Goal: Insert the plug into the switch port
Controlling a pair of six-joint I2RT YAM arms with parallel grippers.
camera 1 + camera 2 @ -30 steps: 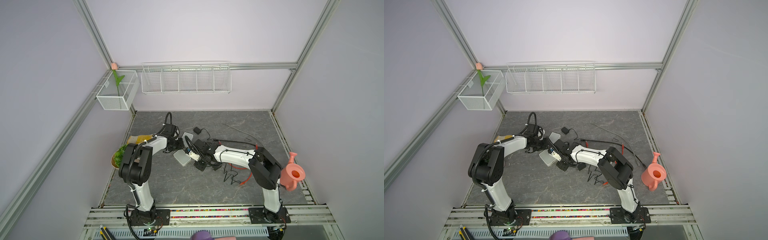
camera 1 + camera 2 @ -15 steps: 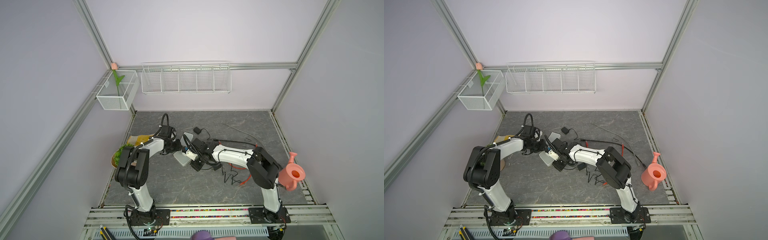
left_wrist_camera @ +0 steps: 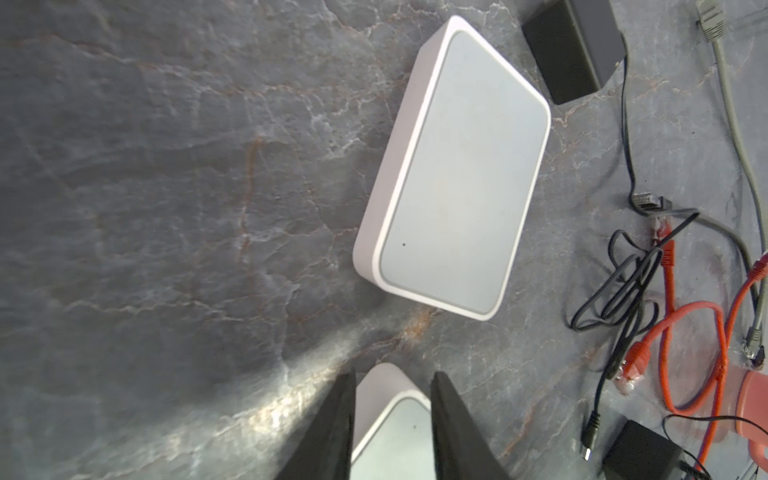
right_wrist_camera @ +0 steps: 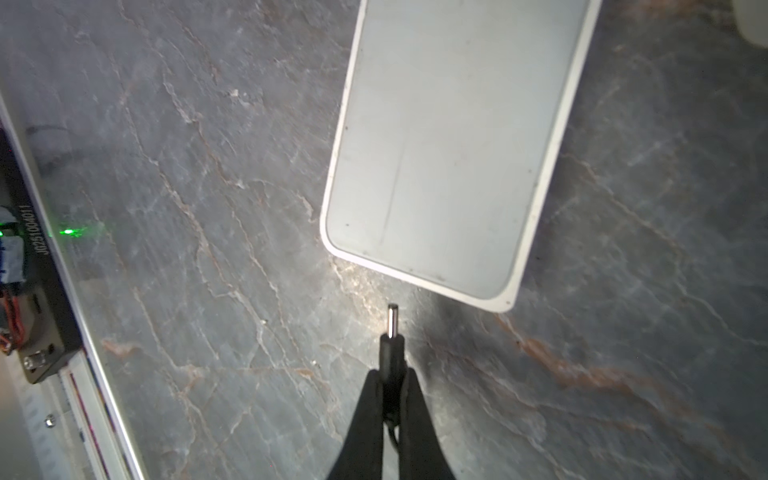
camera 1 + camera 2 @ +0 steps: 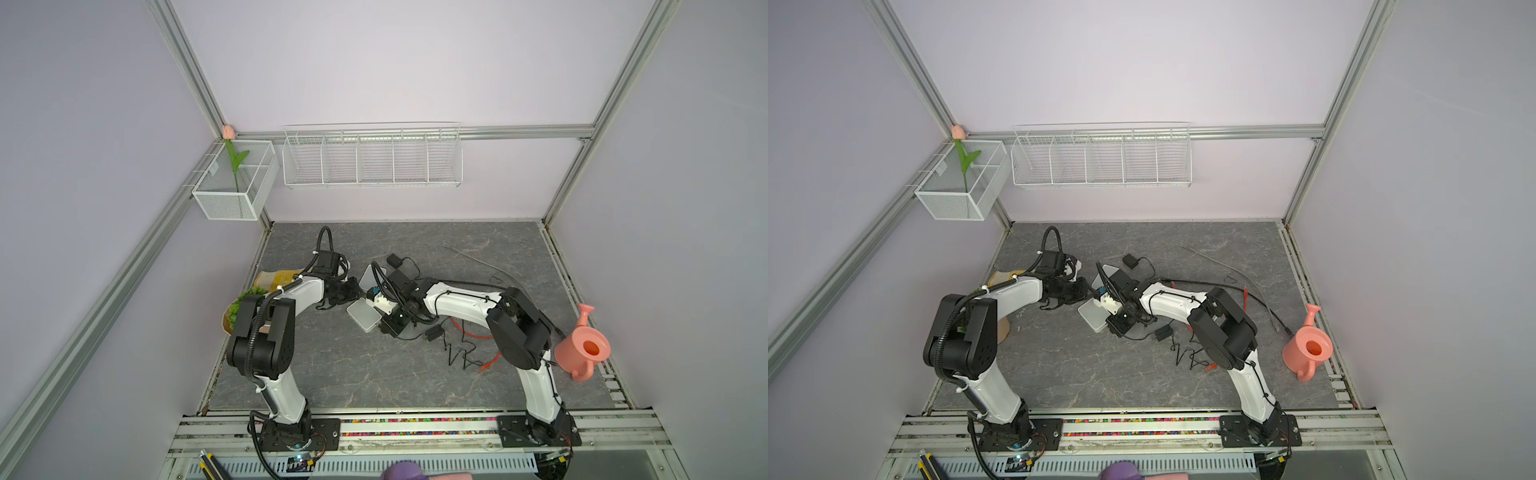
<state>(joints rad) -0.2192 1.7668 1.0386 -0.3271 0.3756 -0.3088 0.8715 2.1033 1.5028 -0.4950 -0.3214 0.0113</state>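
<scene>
Two white switches show. One switch (image 5: pixel 362 314) (image 5: pixel 1094 318) lies flat on the table. The second switch (image 5: pixel 368 276) (image 3: pixel 395 432) is tilted, and my left gripper (image 5: pixel 357 287) (image 3: pixel 392 380) is part open around its corner. My right gripper (image 5: pixel 386 330) (image 4: pixel 392 374) is shut on a black barrel plug (image 4: pixel 392 328). The plug's metal tip points at the near edge of the second switch, a short gap away. No port shows in any view.
Black power adapters (image 5: pixel 395 261) (image 5: pixel 434 332) and tangled black and red cables (image 5: pixel 478 336) lie right of the grippers. A grey cable (image 5: pixel 478 259) runs behind. A pink watering can (image 5: pixel 582 347) stands far right and a plate of greens (image 5: pixel 241 305) far left.
The left arm's elbow has swung a little to the left. The right gripper with the plug has crept slightly left toward the switch at my left gripper. Both gripper openings are unchanged.
</scene>
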